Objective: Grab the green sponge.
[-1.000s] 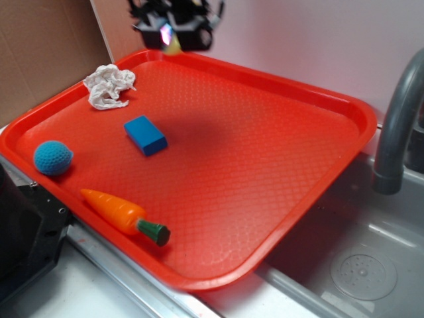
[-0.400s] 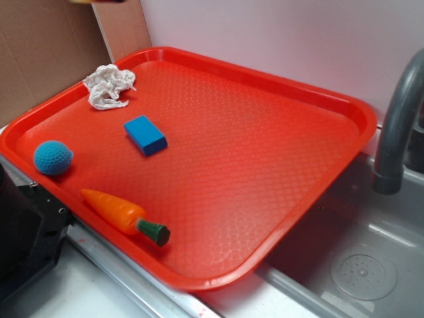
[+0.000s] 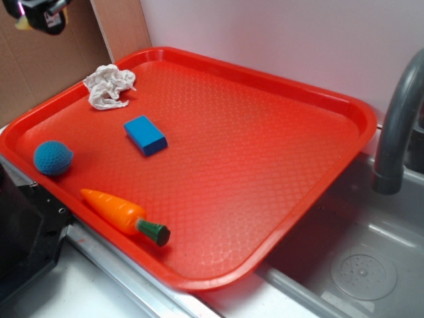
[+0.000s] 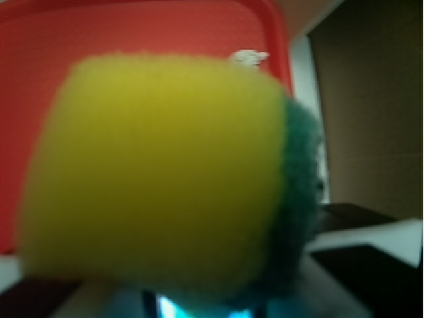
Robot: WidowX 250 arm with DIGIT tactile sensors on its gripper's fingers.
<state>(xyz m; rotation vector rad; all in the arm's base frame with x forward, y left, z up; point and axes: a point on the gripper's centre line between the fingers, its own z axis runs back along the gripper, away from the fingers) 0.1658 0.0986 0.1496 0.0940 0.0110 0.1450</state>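
Note:
The green sponge [image 4: 159, 172] fills the wrist view, close and blurred: yellow foam with a dark green scouring layer along its right side. In the exterior view only a small yellow bit of the sponge [image 3: 24, 24] shows under my gripper [image 3: 36, 14]. The gripper is at the top left corner of that view, high in the air in front of the cardboard, left of the tray's back corner. It is shut on the sponge. The fingers are hidden behind the sponge in the wrist view.
On the red tray [image 3: 358, 112] lie a blue block [image 3: 145, 134], a crumpled white cloth [image 3: 108, 86], a blue knitted ball [image 3: 53, 158] and a toy carrot [image 3: 122, 213]. A grey faucet [image 3: 397, 126] and sink [image 3: 358, 265] are at the right. Brown cardboard [image 3: 46, 73] stands at the left.
The gripper has moved left with the sponge, from above the tray's back edge to the top left corner in front of the cardboard. The things on the tray have not moved.

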